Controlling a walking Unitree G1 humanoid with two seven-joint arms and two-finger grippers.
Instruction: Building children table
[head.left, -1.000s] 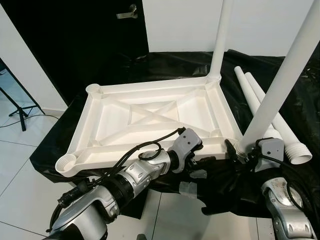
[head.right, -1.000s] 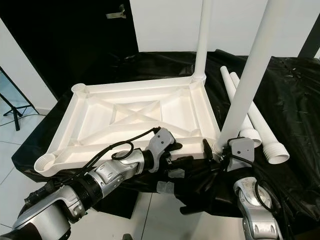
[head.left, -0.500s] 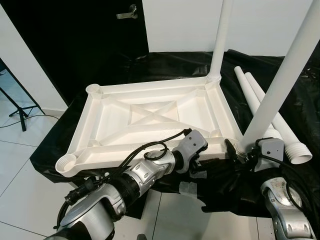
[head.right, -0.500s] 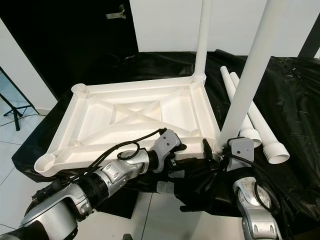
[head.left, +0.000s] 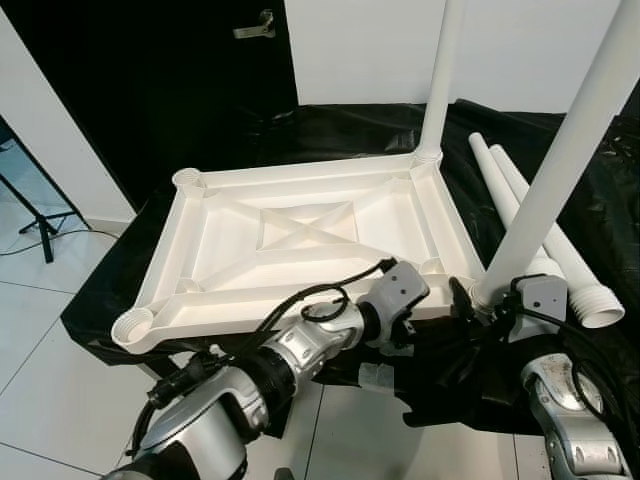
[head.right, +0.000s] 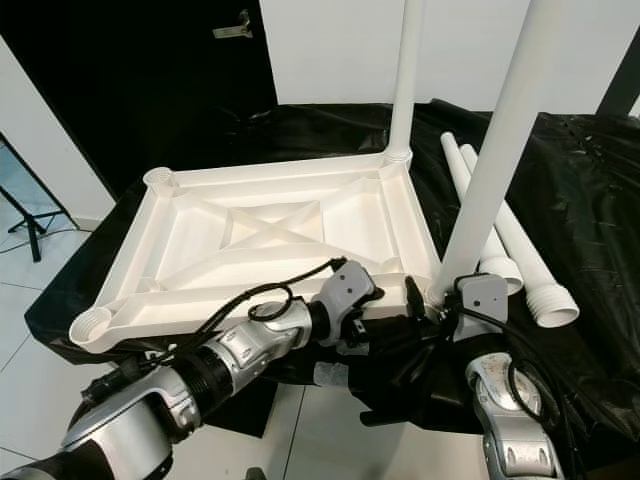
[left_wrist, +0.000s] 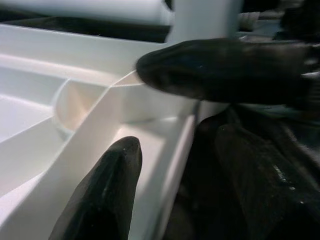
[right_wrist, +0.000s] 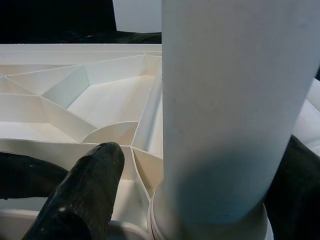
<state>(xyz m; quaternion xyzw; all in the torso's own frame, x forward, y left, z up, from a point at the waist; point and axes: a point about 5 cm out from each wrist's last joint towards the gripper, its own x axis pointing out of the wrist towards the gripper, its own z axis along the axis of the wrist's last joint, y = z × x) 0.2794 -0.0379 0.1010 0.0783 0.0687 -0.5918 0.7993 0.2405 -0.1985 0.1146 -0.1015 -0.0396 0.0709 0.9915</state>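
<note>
The white table top (head.left: 300, 178) lies upside down on black cloth. One white leg (head.left: 440, 80) stands in its far right corner socket, another leg (head.left: 560, 170) in the near right socket. My right gripper (right_wrist: 200, 170) is open around the base of that near leg, one finger (right_wrist: 90, 185) a little off it. At the near rim, just left of the same corner, my left gripper (left_wrist: 135, 107) is open and straddles the rim (left_wrist: 105, 130): one finger (left_wrist: 215, 70) is outside it, the other (left_wrist: 100, 195) is inside the frame.
Two loose white legs (head.left: 520, 200) lie on the black cloth (head.left: 330, 125) to the right of the table top. A black stand (head.left: 30, 215) is on the white tiled floor at the left. A dark door and a white wall are behind.
My left gripper has slid to the right along the near rim, toward the near right corner. The right gripper and the leg have stayed put.
</note>
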